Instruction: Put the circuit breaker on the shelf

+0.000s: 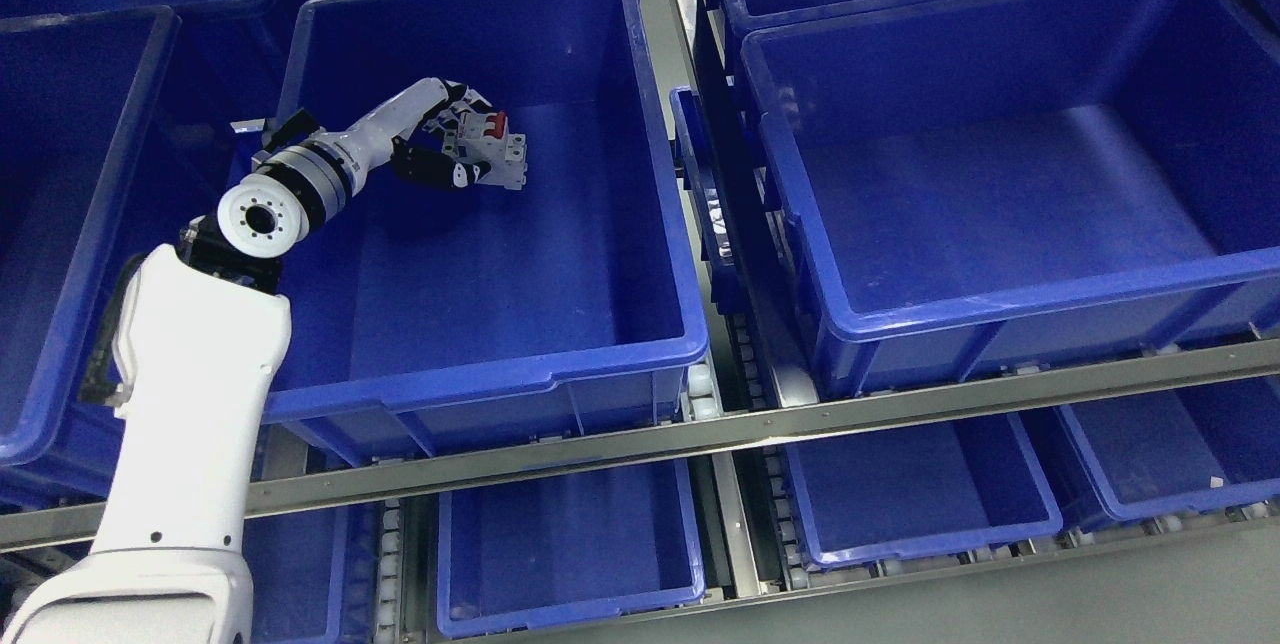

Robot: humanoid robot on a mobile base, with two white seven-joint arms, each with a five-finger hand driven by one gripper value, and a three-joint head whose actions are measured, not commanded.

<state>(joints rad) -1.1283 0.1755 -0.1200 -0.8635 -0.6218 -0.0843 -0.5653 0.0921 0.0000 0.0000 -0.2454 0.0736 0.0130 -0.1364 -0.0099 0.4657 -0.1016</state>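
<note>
A small white circuit breaker with a red switch is held inside the middle blue bin on the upper shelf. My left hand is shut on the breaker, thumb below it and fingers over its top. The white left arm rises from the lower left and reaches over the bin's left wall. The breaker sits in the bin's back half; whether it touches the floor is unclear. The right arm is out of view.
A larger blue bin stands to the right, and another blue bin to the left. A grey metal shelf rail runs along the front. Several more blue bins sit on the lower level and behind.
</note>
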